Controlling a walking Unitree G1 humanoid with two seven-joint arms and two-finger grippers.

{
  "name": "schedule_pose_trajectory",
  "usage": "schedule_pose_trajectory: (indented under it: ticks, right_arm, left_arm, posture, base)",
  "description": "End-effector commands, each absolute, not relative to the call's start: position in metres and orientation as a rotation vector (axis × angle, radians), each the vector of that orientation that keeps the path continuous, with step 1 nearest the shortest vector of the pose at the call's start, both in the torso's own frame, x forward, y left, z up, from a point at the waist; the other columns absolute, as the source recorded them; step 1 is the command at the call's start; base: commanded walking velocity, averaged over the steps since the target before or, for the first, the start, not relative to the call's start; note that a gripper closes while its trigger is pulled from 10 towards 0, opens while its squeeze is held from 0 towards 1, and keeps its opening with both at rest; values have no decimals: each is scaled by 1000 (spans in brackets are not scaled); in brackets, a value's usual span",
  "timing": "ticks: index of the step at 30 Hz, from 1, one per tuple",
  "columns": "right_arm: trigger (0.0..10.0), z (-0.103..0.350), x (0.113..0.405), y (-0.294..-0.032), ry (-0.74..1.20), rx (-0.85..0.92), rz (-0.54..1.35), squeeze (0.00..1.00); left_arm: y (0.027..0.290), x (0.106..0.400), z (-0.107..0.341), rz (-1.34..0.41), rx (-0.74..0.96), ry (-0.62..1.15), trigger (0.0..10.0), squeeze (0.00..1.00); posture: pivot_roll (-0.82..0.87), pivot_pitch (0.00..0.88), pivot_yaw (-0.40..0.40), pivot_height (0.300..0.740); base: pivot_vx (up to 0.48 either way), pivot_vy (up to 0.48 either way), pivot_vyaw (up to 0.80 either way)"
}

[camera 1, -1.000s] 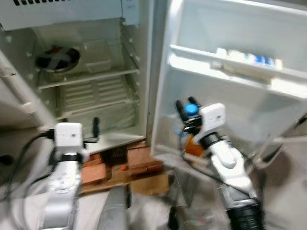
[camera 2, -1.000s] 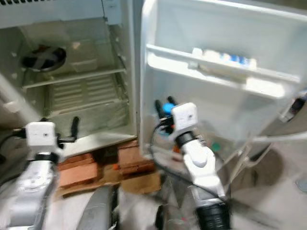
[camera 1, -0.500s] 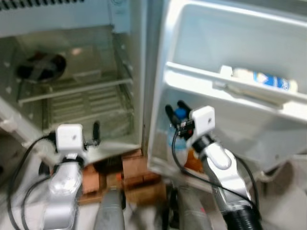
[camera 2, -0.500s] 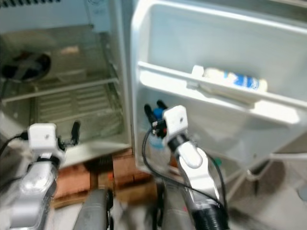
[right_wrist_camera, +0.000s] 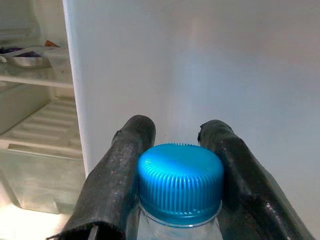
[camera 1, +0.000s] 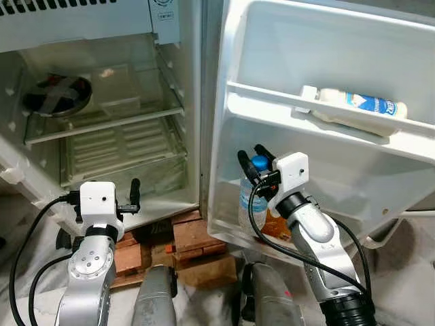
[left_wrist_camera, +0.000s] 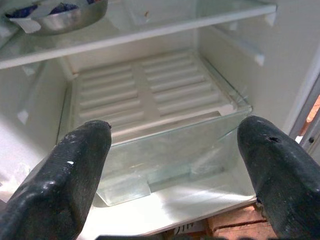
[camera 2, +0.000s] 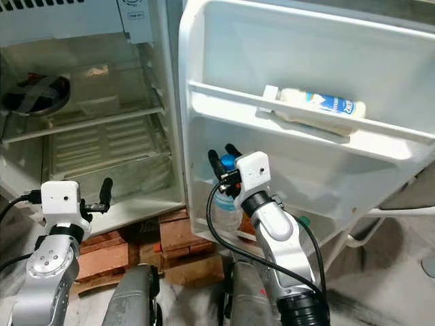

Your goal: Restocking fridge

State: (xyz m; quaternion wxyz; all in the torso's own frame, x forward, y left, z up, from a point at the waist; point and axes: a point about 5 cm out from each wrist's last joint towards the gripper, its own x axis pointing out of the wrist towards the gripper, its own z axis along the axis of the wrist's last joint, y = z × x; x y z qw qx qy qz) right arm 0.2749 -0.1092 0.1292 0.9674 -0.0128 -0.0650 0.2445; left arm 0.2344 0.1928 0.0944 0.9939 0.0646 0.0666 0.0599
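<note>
The right claw [camera 1: 255, 161] is gripping a clear water bottle [camera 1: 249, 201] by its neck, its two black fingers [right_wrist_camera: 116, 185] pressing against either side of the blue cap [right_wrist_camera: 180, 181]. The bottle is being held upright in front of the lowest shelf of the open fridge door [camera 1: 340, 81], near the door's hinge-side edge, with the claw sitting directly over its top. An orange item [camera 1: 276, 224] is lying in that door shelf just beside the bottle, partly hidden by the arm. Higher up, a white bottle with a blue label [camera 1: 357, 104] is lying on its side in the upper door shelf. The left claw [camera 1: 133, 195] is hovering low in front of the fridge's main compartment with its fingers [left_wrist_camera: 65, 185] spread wide apart, holding nothing, and facing the clear drawer [left_wrist_camera: 165, 150] at the bottom. A metal bowl [camera 1: 57, 94] is resting on the glass shelf [camera 1: 109, 122] above that drawer. Red bricks [camera 1: 194, 238] are lying under the fridge's front edge.
</note>
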Motion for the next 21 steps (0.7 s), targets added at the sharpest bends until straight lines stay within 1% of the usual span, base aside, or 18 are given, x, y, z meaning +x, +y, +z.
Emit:
schedule_pose_trajectory:
  ticks: [1, 6, 7, 12, 17, 21]
  right_arm:
    - [10000, 140, 274, -109, -176, -17, 507, 0]
    - [10000, 140, 274, -108, -175, -14, 514, 0]
    - [10000, 140, 274, -108, -175, -14, 514, 0]
    - [10000, 141, 273, -108, -176, -7, 523, 0]
    - [10000, 140, 273, -107, -176, -13, 517, 0]
    - [10000, 142, 276, -103, -189, -24, 522, 0]
  left_arm:
    - [193, 233, 96, 112, 133, 132, 10000, 0]
    - [194, 233, 97, 119, 135, 132, 10000, 0]
    - [194, 233, 97, 119, 135, 132, 10000, 0]
    - [198, 230, 98, 153, 143, 138, 10000, 0]
    - [199, 224, 94, 144, 151, 174, 10000, 0]
    - [199, 223, 97, 141, 179, 160, 10000, 0]
  posture:
    - [118, 86, -26, 607]
    - [120, 87, -25, 577]
    - [120, 87, -25, 577]
    - [119, 89, -24, 537]
    - [125, 93, -24, 537]
    - [128, 97, -23, 537]
  base:
    - [0, 0, 0]
    - [0, 0, 0]
    - [0, 0, 0]
    - [0, 0, 0]
    - [0, 0, 0]
    - [0, 0, 0]
